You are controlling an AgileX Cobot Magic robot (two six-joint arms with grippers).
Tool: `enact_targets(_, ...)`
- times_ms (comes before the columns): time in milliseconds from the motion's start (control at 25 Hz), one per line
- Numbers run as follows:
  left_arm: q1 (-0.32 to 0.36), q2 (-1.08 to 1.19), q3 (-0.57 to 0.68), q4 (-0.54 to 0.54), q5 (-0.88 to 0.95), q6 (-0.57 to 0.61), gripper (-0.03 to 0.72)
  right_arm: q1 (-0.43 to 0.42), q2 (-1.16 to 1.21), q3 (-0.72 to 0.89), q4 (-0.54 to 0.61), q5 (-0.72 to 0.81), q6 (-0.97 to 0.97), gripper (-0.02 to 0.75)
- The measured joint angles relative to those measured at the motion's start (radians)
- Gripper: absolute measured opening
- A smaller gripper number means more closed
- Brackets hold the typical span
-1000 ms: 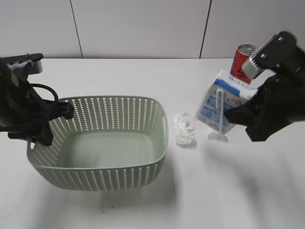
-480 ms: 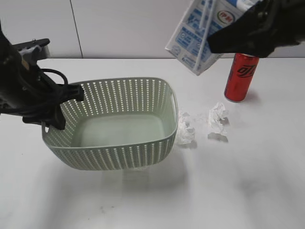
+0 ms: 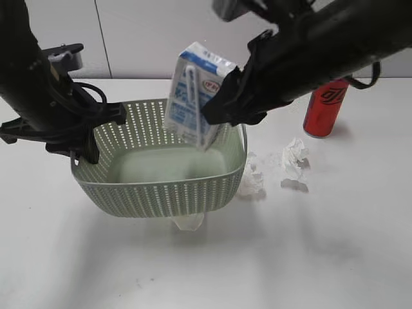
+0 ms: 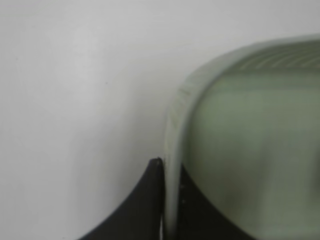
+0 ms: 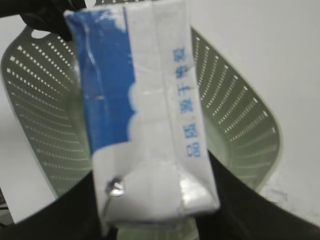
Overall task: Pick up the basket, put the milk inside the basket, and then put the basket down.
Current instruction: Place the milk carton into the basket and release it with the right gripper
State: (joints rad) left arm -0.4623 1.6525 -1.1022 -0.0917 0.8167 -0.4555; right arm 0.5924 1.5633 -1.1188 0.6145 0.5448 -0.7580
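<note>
Milk carton (image 3: 193,96) is now carried by right gripper (image 3: 222,109), jaws clamped on it, from beside soda can (image 3: 326,106) to above basket (image 3: 164,187), w/ basket lifted off tabletop (image 3: 335,244) by left gripper (image 3: 87,145), jaws pinching its rim. Release judged next.

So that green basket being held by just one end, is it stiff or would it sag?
Probably fairly stiff: the basket, gripped only at its left rim by the left gripper, hangs clear of the table without visibly drooping. Likely light too, given its thin perforated walls. It might tilt once the milk carton lands inside.
</note>
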Motion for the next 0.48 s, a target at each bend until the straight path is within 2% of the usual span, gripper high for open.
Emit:
enact_targets(200, 0.0, 0.005, -0.001, 0.002, -0.001, 0.0, -0.002, 0.053, 0.14, -0.042, -0.08, -0.037, 0.0, 0.319)
enact_targets(480, 0.0, 0.009, -0.001, 0.018, 0.014, 0.002, -0.002, 0.057, 0.228, -0.042, -0.113, -0.075, -0.001, 0.319)
